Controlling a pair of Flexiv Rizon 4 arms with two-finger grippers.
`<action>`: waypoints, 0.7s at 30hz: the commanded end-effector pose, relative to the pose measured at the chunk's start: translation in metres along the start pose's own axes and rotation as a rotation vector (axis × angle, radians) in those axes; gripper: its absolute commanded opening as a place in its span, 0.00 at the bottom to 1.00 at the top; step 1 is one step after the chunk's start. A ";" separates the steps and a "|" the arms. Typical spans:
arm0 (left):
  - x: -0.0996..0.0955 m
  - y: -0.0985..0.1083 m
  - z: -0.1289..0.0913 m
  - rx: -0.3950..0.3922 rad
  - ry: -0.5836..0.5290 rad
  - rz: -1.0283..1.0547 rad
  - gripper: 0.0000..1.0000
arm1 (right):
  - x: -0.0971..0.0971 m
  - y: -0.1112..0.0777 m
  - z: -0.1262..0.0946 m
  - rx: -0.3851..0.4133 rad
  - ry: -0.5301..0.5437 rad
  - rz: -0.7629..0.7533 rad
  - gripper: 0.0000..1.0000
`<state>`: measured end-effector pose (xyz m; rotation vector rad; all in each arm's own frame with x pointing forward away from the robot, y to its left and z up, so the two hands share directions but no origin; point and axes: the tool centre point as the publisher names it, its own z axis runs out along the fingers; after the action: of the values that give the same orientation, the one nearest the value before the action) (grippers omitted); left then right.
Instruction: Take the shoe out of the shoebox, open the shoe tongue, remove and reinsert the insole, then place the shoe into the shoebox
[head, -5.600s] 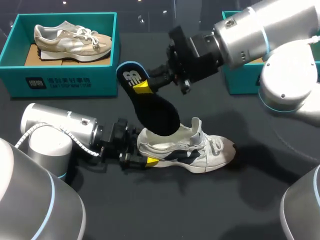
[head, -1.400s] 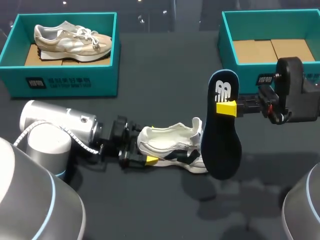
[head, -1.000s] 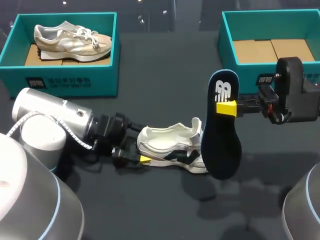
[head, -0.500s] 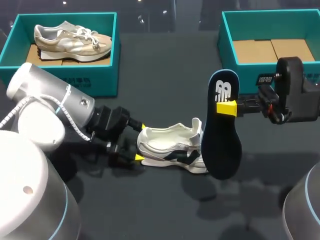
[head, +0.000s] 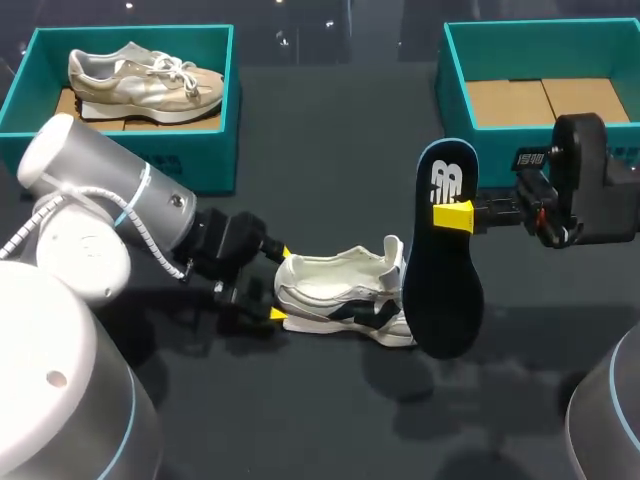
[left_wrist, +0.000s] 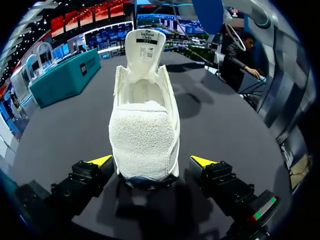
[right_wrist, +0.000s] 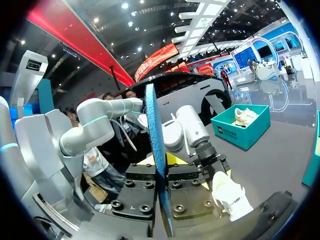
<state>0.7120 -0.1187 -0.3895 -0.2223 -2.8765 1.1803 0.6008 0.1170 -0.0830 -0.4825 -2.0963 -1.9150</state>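
A white shoe (head: 340, 295) stands upright on the dark table, tongue pulled up. My left gripper (head: 280, 285) is open at its heel, one yellow tip on each side. In the left wrist view the shoe (left_wrist: 145, 125) stretches ahead from between the fingers of the left gripper (left_wrist: 152, 162), heel nearest. My right gripper (head: 452, 216) is shut on a dark insole (head: 445, 270), which hangs upright in front of the shoe's toe. The right wrist view has the insole (right_wrist: 152, 145) edge-on, clamped in the right gripper (right_wrist: 162, 172), with the shoe (right_wrist: 227, 195) beyond.
A teal shoebox (head: 140, 160) at the back left holds a beige shoe (head: 140, 80). A second teal shoebox (head: 455, 110) at the back right shows only its cardboard floor. My right arm's wrist sits in front of that box.
My left arm has swung its elbow up and back and its wrist has turned, so its fingers now straddle the heel more squarely. The right arm has moved the insole from over the shoe to in front of its toe.
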 end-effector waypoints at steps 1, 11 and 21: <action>0.003 -0.011 -0.008 -0.111 -0.003 -0.011 1.00 | -0.001 -0.001 0.002 0.000 -0.001 0.000 0.00; 0.003 -0.010 -0.016 -0.313 -0.015 -0.027 1.00 | -0.001 -0.001 0.002 0.000 -0.001 0.000 0.00; 0.001 -0.005 -0.014 -0.472 -0.024 -0.034 1.00 | -0.001 -0.001 0.002 0.000 -0.001 0.000 0.00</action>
<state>0.7104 -0.1079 -0.3769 -0.1666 -3.0758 0.6876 0.6006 0.1171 -0.0831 -0.4836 -2.0963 -1.9149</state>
